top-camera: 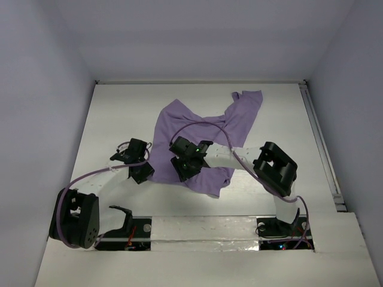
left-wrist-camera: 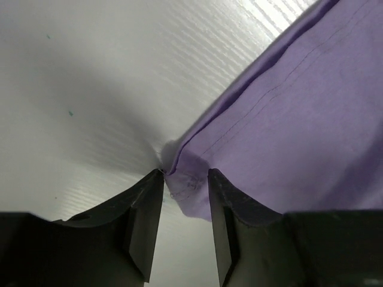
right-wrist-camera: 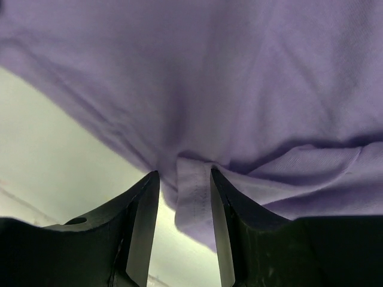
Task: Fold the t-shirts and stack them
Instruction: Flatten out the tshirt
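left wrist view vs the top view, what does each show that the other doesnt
Only the left wrist view: the stitched hem corner of the t-shirt, between the open fingers of the left claw. Only the top view: the whole crumpled t-shirt, and the right claw on its near part. Both: the lavender t-shirt, the left claw and the white table.

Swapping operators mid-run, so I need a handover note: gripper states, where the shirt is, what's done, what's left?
Left gripper: low at the left edge of the t-shirt, with a hemmed corner between its fingers. Not clamped yet.
Right gripper: over the near part of the t-shirt, with a fold between its fingers. Not clamped yet either.
T-shirt: crumpled on the middle of the table, only one in view.
Done: no fold yet.
Left: flatten, fold, stack.
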Available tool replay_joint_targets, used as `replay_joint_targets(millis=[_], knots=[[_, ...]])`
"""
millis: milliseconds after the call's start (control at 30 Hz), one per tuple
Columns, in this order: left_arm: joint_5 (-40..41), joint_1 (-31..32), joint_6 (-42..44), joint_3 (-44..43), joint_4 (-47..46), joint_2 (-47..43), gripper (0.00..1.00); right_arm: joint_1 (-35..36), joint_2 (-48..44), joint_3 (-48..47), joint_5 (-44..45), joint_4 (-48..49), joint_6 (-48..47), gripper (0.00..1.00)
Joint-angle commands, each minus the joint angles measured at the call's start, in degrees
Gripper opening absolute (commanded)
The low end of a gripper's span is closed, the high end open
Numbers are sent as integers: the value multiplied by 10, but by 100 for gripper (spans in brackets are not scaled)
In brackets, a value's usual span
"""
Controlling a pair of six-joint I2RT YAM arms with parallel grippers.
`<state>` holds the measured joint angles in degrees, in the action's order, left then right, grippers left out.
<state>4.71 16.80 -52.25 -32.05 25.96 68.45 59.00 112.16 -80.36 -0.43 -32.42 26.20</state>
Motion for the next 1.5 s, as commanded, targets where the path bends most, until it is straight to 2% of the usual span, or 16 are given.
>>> replay_joint_targets(millis=[0, 67, 100, 133, 267, 300, 533, 600, 633, 667, 767, 967, 1033, 1233, 1433, 1467], knots=[[14, 2, -3, 14, -19, 11, 33, 4, 23, -38, 48, -21, -7, 45], [18, 2, 0, 15, -23, 11, 29, 4, 27, -40, 59, -27, -4, 44], [21, 2, 0, 15, -23, 9, 20, 4, 26, -39, 67, -26, -1, 44], [21, 2, 0, 16, -22, 7, 16, 4, 25, -38, 69, -26, 1, 43], [31, 2, 7, 4, -7, -8, 4, 4, 18, -35, 75, -23, 6, 32], [34, 2, 10, 0, -3, -15, 0, 4, 17, -36, 79, -24, 8, 27], [48, 2, 35, -35, 10, -45, 0, 4, -14, -33, 93, -33, 16, 3], [49, 2, 42, -44, 9, -47, 0, 4, -27, -25, 97, -31, 19, 0], [50, 2, 43, -47, 7, -47, 0, 4, -29, -23, 94, -27, 19, 0], [49, 2, 44, -46, 4, -47, 0, 4, -29, -23, 87, -25, 18, 12], [36, 2, 46, -37, -4, -41, 0, 9, -25, -25, 40, -7, 15, 31], [22, 2, 48, -18, -7, -50, 0, 26, 22, -39, 32, -1, 18, 36], [21, 2, 51, -17, -6, -53, 0, 26, 30, -45, 56, 0, 18, 44], [13, 2, 58, -9, -8, -60, 0, 26, 50, -50, 110, -13, 32, 41], [7, 2, 58, -4, -13, -61, 0, 26, 43, -37, 140, -10, 39, 29], [7, 2, 58, -5, -12, -61, 0, 26, 41, -36, 138, -9, 39, 23]])
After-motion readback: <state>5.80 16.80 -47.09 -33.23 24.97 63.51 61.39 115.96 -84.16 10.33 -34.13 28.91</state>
